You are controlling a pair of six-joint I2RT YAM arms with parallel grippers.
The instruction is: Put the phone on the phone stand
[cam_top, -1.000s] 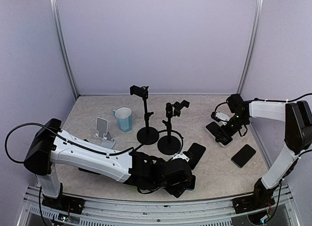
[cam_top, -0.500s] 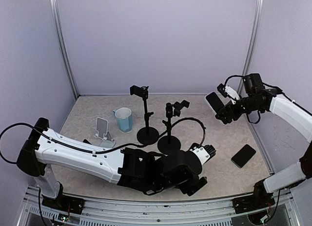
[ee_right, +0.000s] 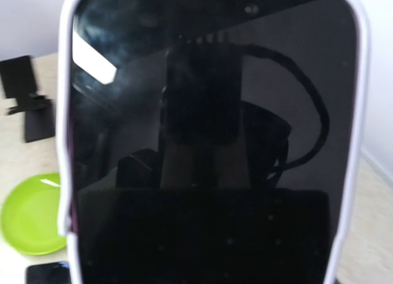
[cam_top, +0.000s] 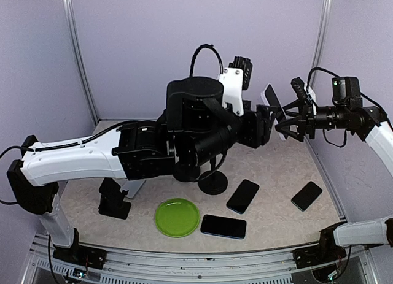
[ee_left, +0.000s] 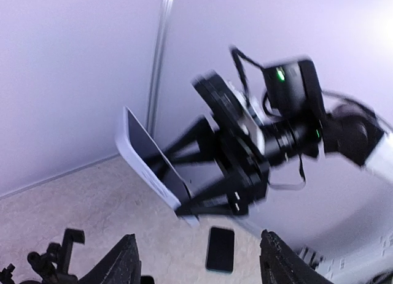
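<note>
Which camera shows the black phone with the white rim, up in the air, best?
The right wrist view: the white-rimmed black phone fills the picture, screen facing the camera, bottom cut off. The left wrist view shows it tilted and blurry; the top view shows it small, nearly edge-on.

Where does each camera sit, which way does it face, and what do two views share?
Top external: fixed high behind the bases, facing down at the beige table; both arms show, left tool close to right tool.
Left wrist: on the left arm, facing the right tool that clamps a white-cased smartphone; own black fingers show, apart.
Right wrist: facing that smartphone's dark screen, which fills the view; own fingers not clearly seen.
Shared: the smartphone, all three views; the round green plate, top and right wrist.
</note>
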